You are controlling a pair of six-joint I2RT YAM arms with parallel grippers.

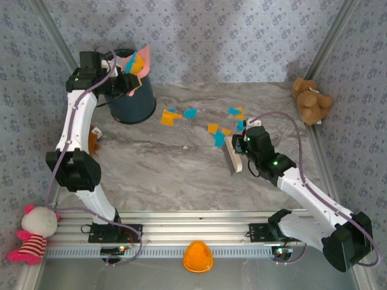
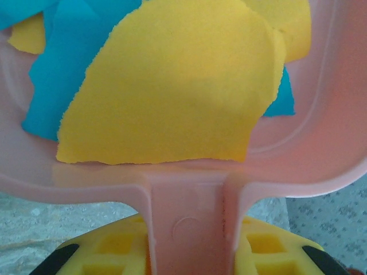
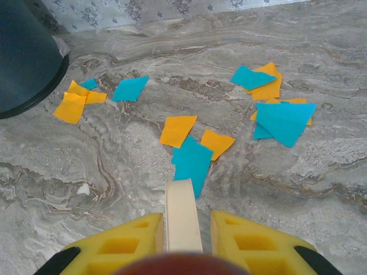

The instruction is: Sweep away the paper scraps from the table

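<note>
left tool (image 1: 123, 84) is clenched on the handle of the pink dustpan (image 2: 186, 220), raised and tilted above the dark bin (image 1: 130, 103), yellow and blue bits lying in the pan. right tool (image 3: 183, 243) is clamped on the cream brush (image 3: 182, 212), held up above the counter (image 1: 163, 172). to empty cleanly, the pan looks to need a steeper tilt with its mouth inside the bin's rim, so nothing flutters back out. the paper scraps (image 3: 192, 157) on the counter lie just ahead of the right tool's brush, others spread left towards the bin and off to the right.
</note>
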